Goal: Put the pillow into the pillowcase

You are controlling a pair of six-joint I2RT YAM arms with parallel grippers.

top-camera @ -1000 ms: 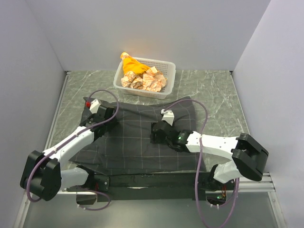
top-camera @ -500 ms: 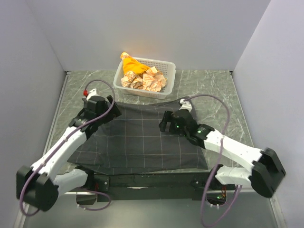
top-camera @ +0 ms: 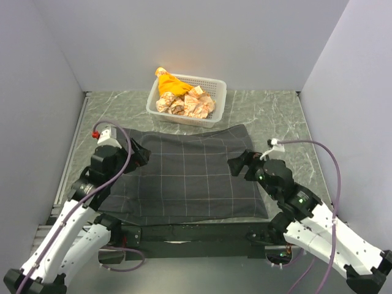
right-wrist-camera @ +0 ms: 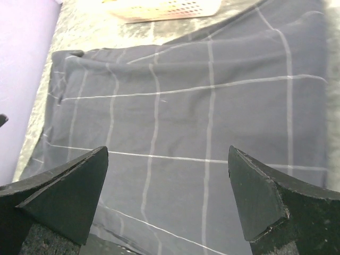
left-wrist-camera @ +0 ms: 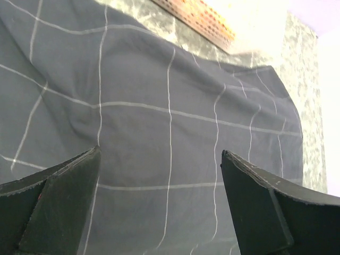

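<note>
Left gripper and right gripper gape wide (holding nothing) over the pillowcase, which lies just beside the basket.

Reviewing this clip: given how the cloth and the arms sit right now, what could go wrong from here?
1. No pillow shows in any view, so it cannot be confirmed inside the pillowcase.
2. The left gripper and right gripper hang open over the cloth. A grab from here might pinch both layers together.
3. The cloth's far edge lies right by the basket; tugging could shove it.
</note>
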